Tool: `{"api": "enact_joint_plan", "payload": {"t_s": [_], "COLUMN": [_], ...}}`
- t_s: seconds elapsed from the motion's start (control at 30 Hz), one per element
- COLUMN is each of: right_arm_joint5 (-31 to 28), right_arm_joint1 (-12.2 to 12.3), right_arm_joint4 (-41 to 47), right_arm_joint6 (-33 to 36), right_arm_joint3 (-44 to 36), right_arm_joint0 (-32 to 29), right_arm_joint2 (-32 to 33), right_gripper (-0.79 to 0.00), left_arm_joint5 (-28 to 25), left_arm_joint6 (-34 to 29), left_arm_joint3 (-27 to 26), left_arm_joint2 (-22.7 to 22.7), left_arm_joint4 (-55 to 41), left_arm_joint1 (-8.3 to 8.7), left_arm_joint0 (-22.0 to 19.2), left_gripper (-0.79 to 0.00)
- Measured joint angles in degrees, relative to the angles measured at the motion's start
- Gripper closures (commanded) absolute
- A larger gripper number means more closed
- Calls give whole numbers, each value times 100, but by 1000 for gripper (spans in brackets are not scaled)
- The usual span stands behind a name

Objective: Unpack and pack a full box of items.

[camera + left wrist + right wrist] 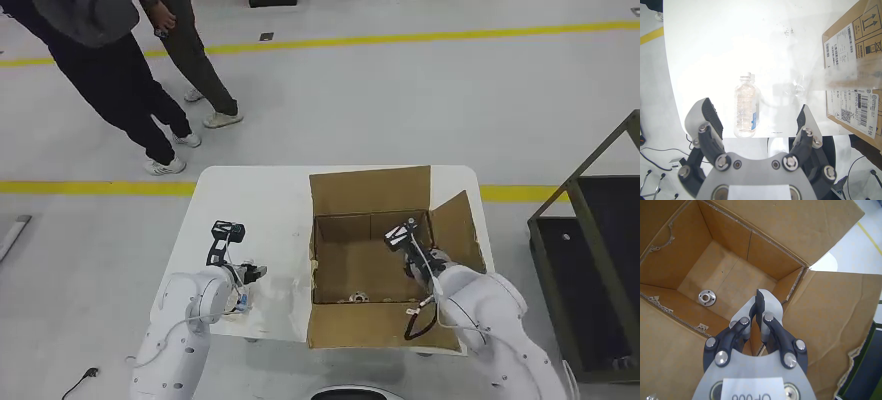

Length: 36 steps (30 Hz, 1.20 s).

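As the top view shows it, the open cardboard box (pixel 370 190) stands on the right half of the white table (pixel 260 200), its flaps folded outward. The right gripper (pixel 400 237) hangs over the box's right side. A small metal flange (pixel 357 297) lies on the box floor by the near wall. The left gripper (pixel 228 235) is above the table's left half, apart from the box.

From the left wrist view, the left gripper (pixel 757 113) has its ribbed fingers (pixel 712 115) spread wide with nothing between them. Below it a clear plastic bottle (pixel 745 111) sits at the table's (pixel 715 47) near edge, its neck pointing toward the middle. A white cap just behind it may belong to a second bottle; the glare makes that hard to tell. The box's labelled outer wall (pixel 844 56) stands off to one side, well apart from the bottle.

From the right wrist view, the right gripper (pixel 758 299) has its fingers pressed together, gripping nothing, above the box's (pixel 772 256) opening. The flange (pixel 707 298) rests flat on the cardboard floor, close to one wall and clear of the corners.
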Motion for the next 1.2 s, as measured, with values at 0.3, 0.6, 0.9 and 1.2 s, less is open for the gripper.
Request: {"api": "enact_joint_plan", "payload": {"t_s": [0.3, 0.6, 0.9, 1.2], "right_arm_joint5": [0, -606, -297, -288], "right_arm_joint1": [0, -10, -203, -282], "right_arm_joint4": [0, 720, 1515, 1970], "right_arm_joint6": [-2, 58, 889, 968], "right_arm_joint3": [2, 664, 2067, 2978], "right_arm_joint0": [-1, 672, 1611, 1983], "right_arm_joint2": [-1, -102, -1122, -1389], "right_gripper": [0, 0, 0, 0], "left_arm_joint5": [0, 0, 0, 0], "left_arm_joint6": [0, 0, 0, 0], "left_arm_joint3": [0, 0, 0, 0], "left_arm_joint2": [0, 0, 0, 0], "left_arm_joint4": [0, 0, 0, 0], "left_arm_joint1": [0, 0, 0, 0], "left_arm_joint0": [0, 0, 0, 0], "left_gripper": [-785, -785, -785, -785]}}
